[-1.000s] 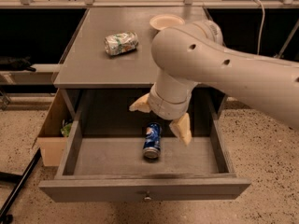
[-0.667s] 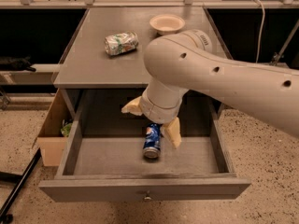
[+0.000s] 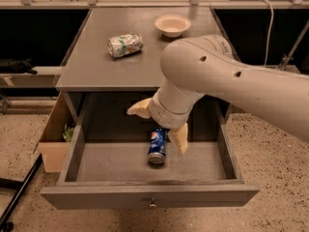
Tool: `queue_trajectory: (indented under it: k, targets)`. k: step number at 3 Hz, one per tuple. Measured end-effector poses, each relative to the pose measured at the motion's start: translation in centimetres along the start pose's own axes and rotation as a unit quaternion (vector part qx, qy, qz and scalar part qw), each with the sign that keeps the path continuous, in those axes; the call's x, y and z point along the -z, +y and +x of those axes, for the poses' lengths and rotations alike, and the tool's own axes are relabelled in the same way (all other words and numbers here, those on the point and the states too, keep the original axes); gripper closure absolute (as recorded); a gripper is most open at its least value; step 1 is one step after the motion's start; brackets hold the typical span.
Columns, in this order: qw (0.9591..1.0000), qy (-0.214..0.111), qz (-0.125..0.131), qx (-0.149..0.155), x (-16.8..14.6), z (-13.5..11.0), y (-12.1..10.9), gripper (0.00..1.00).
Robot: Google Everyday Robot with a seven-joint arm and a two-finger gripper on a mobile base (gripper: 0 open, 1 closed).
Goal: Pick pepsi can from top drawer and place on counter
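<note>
The pepsi can [image 3: 157, 146] lies on its side on the floor of the open top drawer [image 3: 145, 195], its silver end facing the drawer front. My gripper [image 3: 159, 123] hangs just above the can's far end, inside the drawer. Its two cream fingers are spread wide and open, one to the left [image 3: 139, 108] and one to the right [image 3: 179, 138], with nothing held between them. The big white arm reaches in from the right and hides the drawer's back right part. The grey counter [image 3: 96, 66] lies above the drawer.
On the counter lie a crushed silver-green can [image 3: 125, 45] and a small cream bowl [image 3: 173, 25]. A brown cardboard box [image 3: 54, 134] stands on the floor left of the cabinet. A black stand leg [image 3: 19, 192] crosses the lower left.
The arm has barely moved over the drawer, keeping the open gripper above the pepsi can's far end. The can has not moved.
</note>
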State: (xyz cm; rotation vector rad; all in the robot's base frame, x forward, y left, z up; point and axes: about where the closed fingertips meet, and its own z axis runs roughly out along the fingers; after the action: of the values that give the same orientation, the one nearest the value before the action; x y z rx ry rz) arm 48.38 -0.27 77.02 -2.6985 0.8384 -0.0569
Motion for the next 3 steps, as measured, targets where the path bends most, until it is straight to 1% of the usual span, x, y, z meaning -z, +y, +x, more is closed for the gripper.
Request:
queue_trajectory:
  k: [1, 2, 3]
  targets:
    - [0.9986, 0.034, 0.037, -0.013, 0.77, 0.05, 0.94, 0.0]
    - [0.9909, 0.1, 0.085, -0.028, 1.23, 0.46, 1.02, 0.0]
    - [0.9901, 0.104, 0.089, -0.029, 1.26, 0.49, 1.01, 0.0]
